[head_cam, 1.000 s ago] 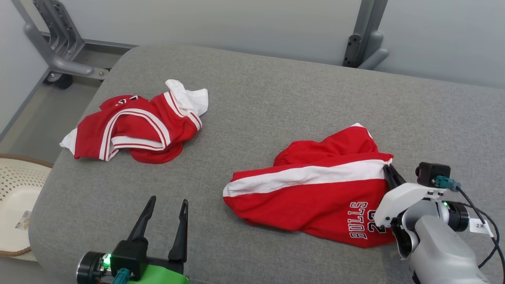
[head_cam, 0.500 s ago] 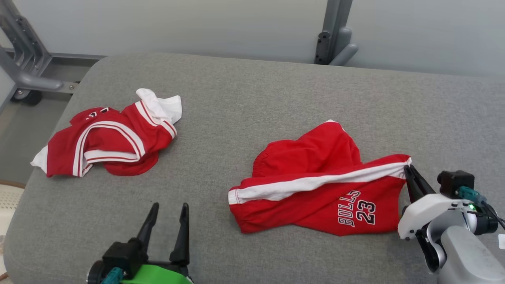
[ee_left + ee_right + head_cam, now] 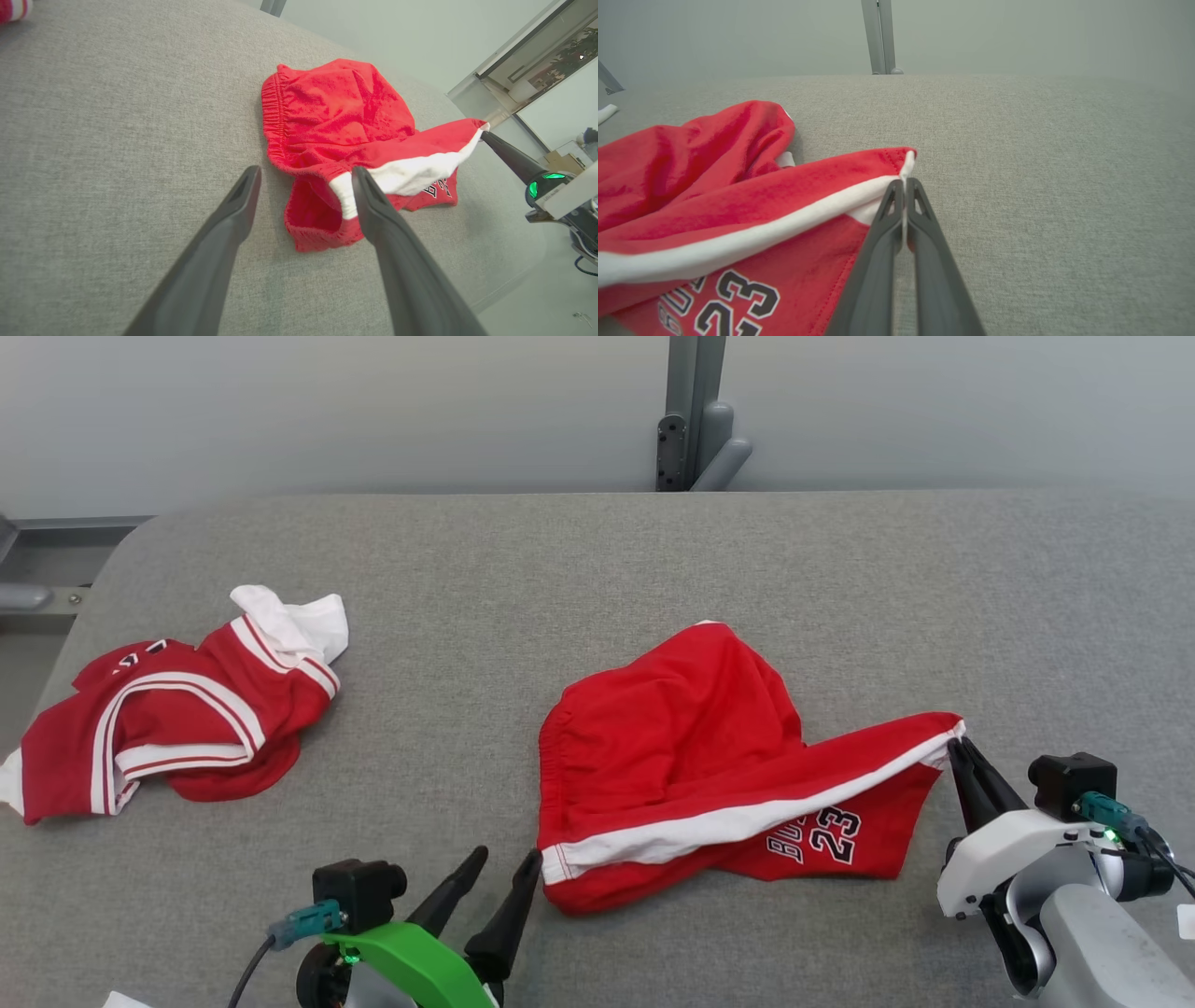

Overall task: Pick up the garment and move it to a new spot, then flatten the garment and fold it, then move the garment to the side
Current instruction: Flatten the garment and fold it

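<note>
Grey padded worktop [image 3: 560, 569]: my right hand [image 3: 954, 744], pinching the red jersey shorts' [image 3: 672, 737] corner, has dragged them to the right; my empty left hand [image 3: 508, 852] gapes wide.

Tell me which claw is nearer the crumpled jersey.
Left. The left claw sits open right of the jersey, toward the robot; the right claw is far across, pinching the shorts.

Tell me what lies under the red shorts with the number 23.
The red shorts lie on the grey padded surface, which shows all around them. Their white-striped fold covers part of the lettering beneath. Whether anything else sits under the cloth is hidden.
</note>
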Tool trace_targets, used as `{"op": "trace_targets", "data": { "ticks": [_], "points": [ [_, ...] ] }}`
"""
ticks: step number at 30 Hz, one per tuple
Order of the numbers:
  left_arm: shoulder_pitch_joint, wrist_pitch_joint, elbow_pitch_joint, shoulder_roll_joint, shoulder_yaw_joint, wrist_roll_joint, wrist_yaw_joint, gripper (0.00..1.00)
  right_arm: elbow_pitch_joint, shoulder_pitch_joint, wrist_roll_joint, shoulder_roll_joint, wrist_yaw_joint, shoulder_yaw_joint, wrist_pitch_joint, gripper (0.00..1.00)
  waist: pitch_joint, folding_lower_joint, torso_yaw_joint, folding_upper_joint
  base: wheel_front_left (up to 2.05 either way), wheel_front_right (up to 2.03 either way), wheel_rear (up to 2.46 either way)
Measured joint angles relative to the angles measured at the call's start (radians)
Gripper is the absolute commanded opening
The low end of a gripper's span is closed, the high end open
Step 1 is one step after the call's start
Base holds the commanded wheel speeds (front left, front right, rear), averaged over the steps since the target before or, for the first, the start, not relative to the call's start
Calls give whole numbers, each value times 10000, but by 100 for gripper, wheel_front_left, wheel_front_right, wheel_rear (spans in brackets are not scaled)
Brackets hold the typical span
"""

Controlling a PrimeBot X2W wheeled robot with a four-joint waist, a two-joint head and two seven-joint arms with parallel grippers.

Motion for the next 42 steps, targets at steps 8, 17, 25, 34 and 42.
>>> {"op": "trace_targets", "data": {
  "ticks": [8, 17, 25, 34, 42],
  "points": [
    [-46, 955, -472, 516, -832, -1827, 0, 100, 36, -73, -144, -33, 0, -6, 0, 0, 142, 0, -180, 0, 0, 0, 0],
    [-569, 1509, -391, 658, -1547, -2963, 0, 23, 117, -313, -297, -50, 0, 75, 0, 0, 265, 0, -300, 0, 0, 0, 0],
    [-1004, 1392, -642, 767, -2176, -3563, 0, 0, -29, -523, -301, -48, 0, 58, 0, 0, 314, 0, -486, 0, 0, 0, 0],
    [-2212, -79, -1921, 1632, -1925, -3937, 0, 0, -1523, -1235, 934, -280, 0, -127, 0, 0, 108, 0, -746, 0, 0, 0, 0],
    [-4275, 38, -2610, 2778, -1601, -4140, 0, 0, -2585, -2755, 2548, -1248, 0, 922, 96, 0, -155, 0, -1096, 0, 0, 0, 0]
  ]
}}
